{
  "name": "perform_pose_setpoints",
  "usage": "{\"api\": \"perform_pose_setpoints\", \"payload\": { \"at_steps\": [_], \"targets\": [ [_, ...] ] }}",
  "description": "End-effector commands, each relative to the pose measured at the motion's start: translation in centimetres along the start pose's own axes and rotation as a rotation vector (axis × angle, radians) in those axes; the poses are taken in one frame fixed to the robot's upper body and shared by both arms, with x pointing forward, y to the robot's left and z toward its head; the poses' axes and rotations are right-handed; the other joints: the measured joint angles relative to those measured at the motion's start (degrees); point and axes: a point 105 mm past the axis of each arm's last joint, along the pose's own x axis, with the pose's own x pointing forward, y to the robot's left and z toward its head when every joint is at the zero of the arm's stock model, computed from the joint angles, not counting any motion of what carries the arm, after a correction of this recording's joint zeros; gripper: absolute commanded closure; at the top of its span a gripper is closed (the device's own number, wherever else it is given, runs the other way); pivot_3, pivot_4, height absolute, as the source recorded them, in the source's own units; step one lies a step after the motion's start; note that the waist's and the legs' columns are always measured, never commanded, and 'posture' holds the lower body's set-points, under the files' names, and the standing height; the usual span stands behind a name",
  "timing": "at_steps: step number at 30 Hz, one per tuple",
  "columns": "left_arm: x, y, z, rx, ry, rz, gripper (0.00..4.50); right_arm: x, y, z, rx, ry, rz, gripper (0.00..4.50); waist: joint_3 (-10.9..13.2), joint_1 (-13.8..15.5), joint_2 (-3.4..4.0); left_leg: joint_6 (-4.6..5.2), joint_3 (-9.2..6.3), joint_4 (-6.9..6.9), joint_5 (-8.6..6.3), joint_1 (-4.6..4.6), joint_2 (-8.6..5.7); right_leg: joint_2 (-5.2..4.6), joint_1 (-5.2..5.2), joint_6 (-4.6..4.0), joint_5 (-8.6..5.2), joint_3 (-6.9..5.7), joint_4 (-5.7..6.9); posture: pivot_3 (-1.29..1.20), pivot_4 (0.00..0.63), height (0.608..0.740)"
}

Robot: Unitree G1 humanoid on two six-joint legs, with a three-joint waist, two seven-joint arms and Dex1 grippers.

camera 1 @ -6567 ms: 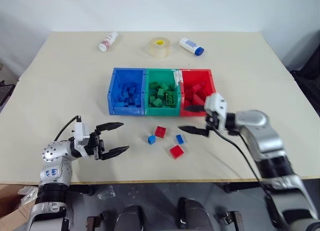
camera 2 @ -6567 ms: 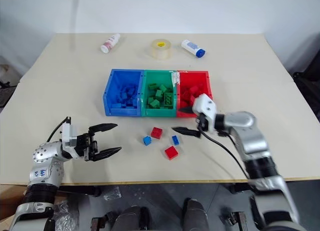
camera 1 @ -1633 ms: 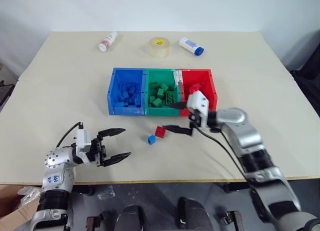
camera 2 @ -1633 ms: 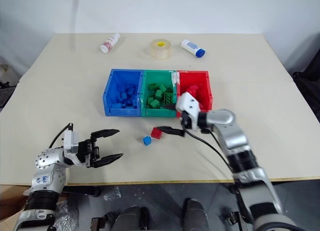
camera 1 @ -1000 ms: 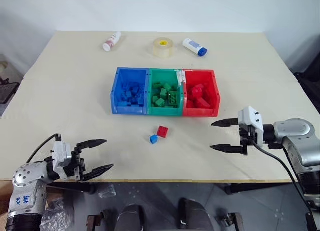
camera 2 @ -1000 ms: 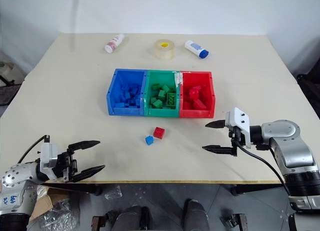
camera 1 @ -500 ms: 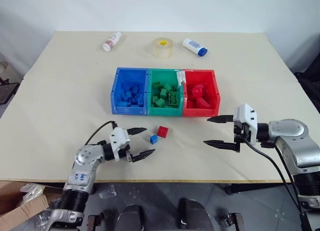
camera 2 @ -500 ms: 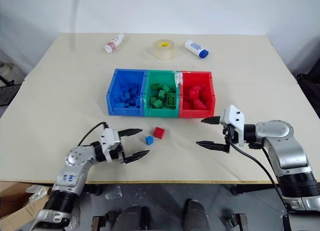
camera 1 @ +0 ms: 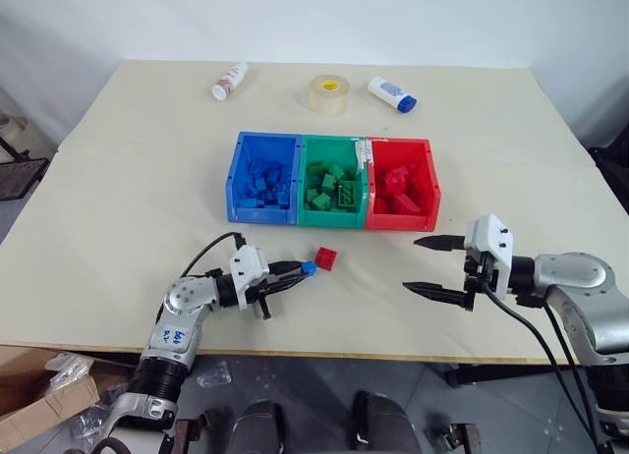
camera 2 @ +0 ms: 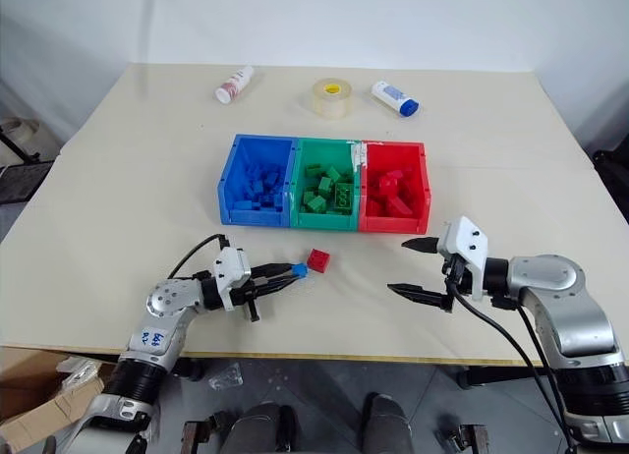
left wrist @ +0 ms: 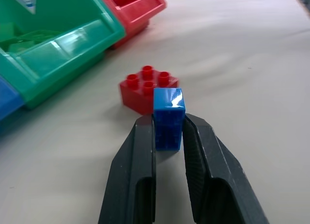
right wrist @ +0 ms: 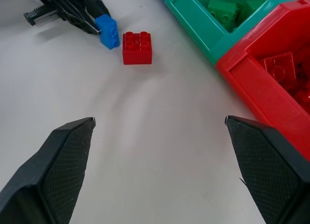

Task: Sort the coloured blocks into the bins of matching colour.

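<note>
The left gripper (camera 1: 298, 271) was clamped on the blue block (left wrist: 168, 118), gripped low at the table for lifting to the blue bin (camera 1: 262, 175) at 12 o'clock. The red block (camera 1: 325, 258) lay just beyond it, possibly touching. The right gripper (camera 1: 436, 266) hung unclenched at 3 o'clock, well apart, holding nothing. Bottles and tape roll (camera 1: 330, 91) lay far behind the bins, obstructing nothing.
</note>
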Motion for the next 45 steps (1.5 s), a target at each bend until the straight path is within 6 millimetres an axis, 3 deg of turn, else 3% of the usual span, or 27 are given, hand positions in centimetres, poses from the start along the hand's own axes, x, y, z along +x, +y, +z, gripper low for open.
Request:
{"api": "perform_pose_setpoints", "payload": {
  "at_steps": [1,5,12,14,17,21,24,32,37,41,45],
  "targets": [
    [0.2,1.2,3.1,0.055,-0.085,0.054,4.06,-0.4,-0.3,1.5,-0.046,-0.034,-0.014,0.0,0.0,0.0,-0.01,0.0,0.0,0.0,0.0,-0.01,0.0,0.0,0.0,0.0,0.0,0.0,0.0,0.0,0.15,0.74],
    [-0.6,3.6,5.3,0.092,-0.104,0.17,4.06,-0.3,-0.5,1.5,-0.046,-0.038,-0.017,0.0,0.0,0.0,-0.01,0.0,-0.01,0.01,0.0,-0.02,0.0,0.0,0.0,0.0,0.0,0.0,0.0,0.0,0.15,0.74],
    [-2.1,10.1,8.5,0.184,-0.046,0.397,4.06,0.0,-0.7,1.7,-0.044,-0.047,-0.02,0.0,0.0,0.1,-0.01,0.0,-0.01,0.0,0.0,-0.02,0.0,0.01,0.0,0.01,0.0,-0.01,-0.01,0.0,0.15,0.74],
    [-2.1,12.5,9.2,0.198,-0.044,0.481,3.34,0.1,-0.8,1.8,-0.044,-0.052,-0.021,0.0,0.0,0.3,-0.03,0.0,-0.02,0.01,0.0,-0.04,-0.01,0.01,0.01,0.02,0.01,-0.03,-0.03,0.0,0.15,0.74],
    [-1.7,13.6,8.9,0.198,-0.03,0.492,2.48,0.2,-0.9,1.9,-0.046,-0.057,-0.022,0.0,0.0,0.1,-0.03,0.01,-0.02,0.04,-0.01,-0.05,-0.03,0.02,0.04,0.06,0.03,-0.03,-0.06,0.0,0.15,0.74],
    [-2.0,12.8,8.6,0.195,-0.027,0.412,1.25,0.1,-1.0,2.0,-0.048,-0.059,-0.027,0.0,0.0,-0.2,-0.04,0.02,0.02,-0.15,-0.01,-0.06,-0.05,0.03,-0.01,0.08,0.04,-0.03,-0.16,0.0,0.15,0.74],
    [-3.6,11.6,8.1,0.19,-0.008,0.333,0.38,0.0,-0.9,1.9,-0.044,-0.056,-0.027,0.0,0.0,-0.4,-0.05,-0.02,0.04,-0.23,0.01,-0.06,-0.03,0.06,-0.07,0.08,0.03,-0.03,-0.17,0.0,0.15,0.74],
    [-9.5,6.7,6.8,0.153,0.081,0.089,0.38,0.2,-1.0,1.9,-0.041,-0.057,0.005,0.0,0.0,-0.6,-0.04,-0.01,0.05,-0.12,0.01,-0.02,0.01,0.05,-0.06,0.07,0.03,0.04,-0.08,0.0,0.15,0.74],
    [-15.0,3.9,4.6,0.058,0.219,0.033,0.38,0.0,-1.0,1.7,-0.039,-0.059,0.043,0.0,0.0,-1.0,-0.04,-0.01,0.06,-0.19,0.0,-0.01,0.03,0.04,-0.09,0.05,0.02,0.05,-0.08,0.0,0.15,0.74],
    [-16.8,3.1,4.3,0.018,0.247,0.043,0.38,0.0,-1.0,1.6,-0.038,-0.056,0.053,0.0,0.0,-1.0,-0.04,0.0,0.04,-0.18,-0.01,-0.04,0.03,0.04,-0.1,0.03,0.01,0.02,-0.09,0.0,0.15,0.74],
    [-16.6,3.0,4.4,0.02,0.245,0.049,0.38,0.1,-1.3,1.7,-0.042,-0.057,0.058,0.0,0.0,-1.1,-0.03,0.0,0.04,-0.17,-0.01,-0.02,0.03,0.03,-0.09,0.03,0.01,0.04,-0.05,0.0,0.15,0.74]
  ]
}}
